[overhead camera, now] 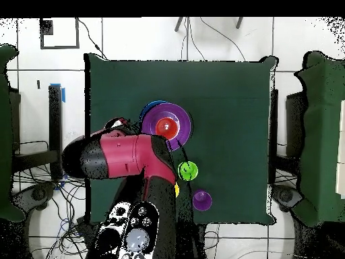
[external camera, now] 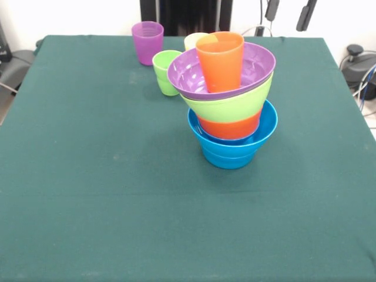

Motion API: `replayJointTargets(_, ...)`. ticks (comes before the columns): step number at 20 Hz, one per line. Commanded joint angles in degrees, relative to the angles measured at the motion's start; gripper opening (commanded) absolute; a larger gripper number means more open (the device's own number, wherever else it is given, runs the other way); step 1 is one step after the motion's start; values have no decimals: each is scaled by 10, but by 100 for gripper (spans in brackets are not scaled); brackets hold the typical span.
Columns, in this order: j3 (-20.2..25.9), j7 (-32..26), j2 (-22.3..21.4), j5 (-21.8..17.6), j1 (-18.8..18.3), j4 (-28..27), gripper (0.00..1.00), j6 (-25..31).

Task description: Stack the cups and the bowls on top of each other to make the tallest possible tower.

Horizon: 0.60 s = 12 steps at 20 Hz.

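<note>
The tower [external camera: 230, 111] stands at mid-table, a little to the right. From the bottom it is a blue bowl [external camera: 230, 154], an orange bowl [external camera: 230, 128], a lime green bowl [external camera: 228, 106] and a purple bowl [external camera: 191, 73], slightly tilted. An orange cup [external camera: 221, 60] stands in the purple bowl. A purple cup [external camera: 147, 42], a green cup [external camera: 165, 71] and a yellow cup [external camera: 192, 40] stand loose behind the tower. The overhead view shows the tower [overhead camera: 176, 131], the green cup [overhead camera: 188, 170], the purple cup [overhead camera: 201, 199] and a sliver of the yellow cup [overhead camera: 176, 190]. The gripper's fingers show at the top right of the front view.
The red and black arm [overhead camera: 128, 155] hangs high over the robot's side of the table [overhead camera: 229, 88] in the overhead view, beside the tower. The robot's pedestal [external camera: 185, 14] stands at the far edge. Cables and stands lie around the table.
</note>
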Motion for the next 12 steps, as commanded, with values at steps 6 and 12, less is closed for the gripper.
replayJointTargets(6, 8, 69, 40, 18, 9, -4, 100, -38)
replayJointTargets(12, -21, 87, 31, 32, 43, -7, 100, -11)
